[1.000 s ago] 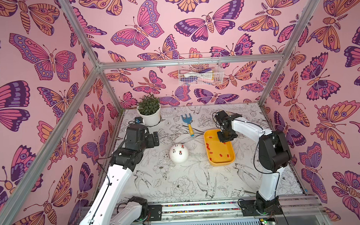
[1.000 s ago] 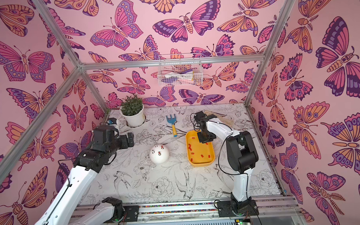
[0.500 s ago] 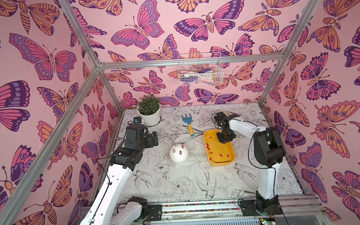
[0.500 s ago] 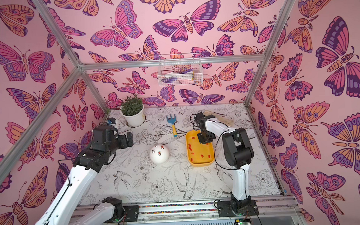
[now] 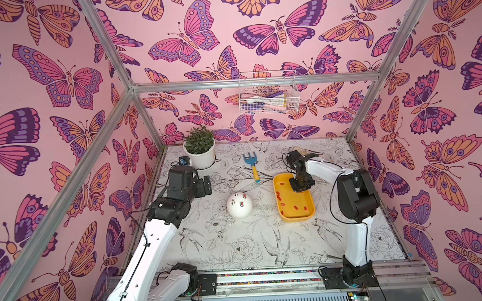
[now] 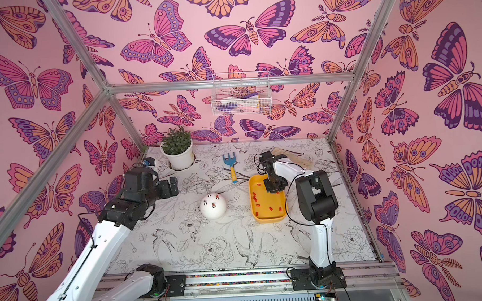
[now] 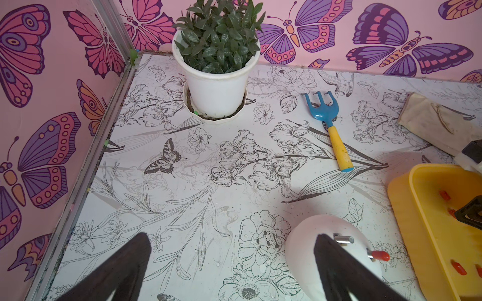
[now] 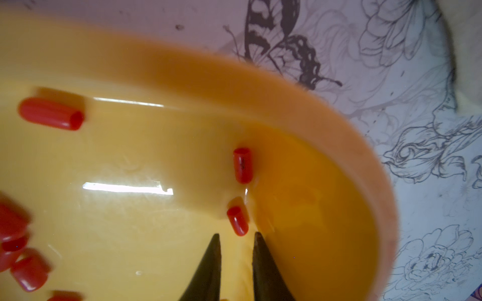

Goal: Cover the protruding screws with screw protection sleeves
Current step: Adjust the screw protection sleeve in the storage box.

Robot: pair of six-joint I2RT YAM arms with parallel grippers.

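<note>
A white dome (image 5: pixel 239 209) stands mid-table with the protruding screws on top. Two studs are bare, and two others wear red caps (image 5: pixel 241 203). The screw protection sleeves (image 5: pixel 294 208) lie loose in the yellow tray (image 5: pixel 294 216) to the dome's right. My right gripper (image 8: pixel 236 234) points down into the tray's far end. Its jaws stand a narrow gap apart with nothing between them, and one sleeve (image 8: pixel 237 221) lies just past the tips. Another sleeve (image 8: pixel 242 165) lies beyond it. My left gripper (image 7: pixel 231 235) hangs wide open and empty, left of the dome (image 7: pixel 307 242).
A potted plant (image 5: pixel 200 155) stands at the back left. A blue rake with a yellow handle (image 5: pixel 251 167) lies behind the dome. A beige cloth (image 5: pixel 303 151) lies behind the tray. A wire basket (image 5: pixel 265 98) hangs on the back wall.
The right arm's elbow has swung slightly inward, and its gripper has edged a little within the tray. The left arm has not moved.
</note>
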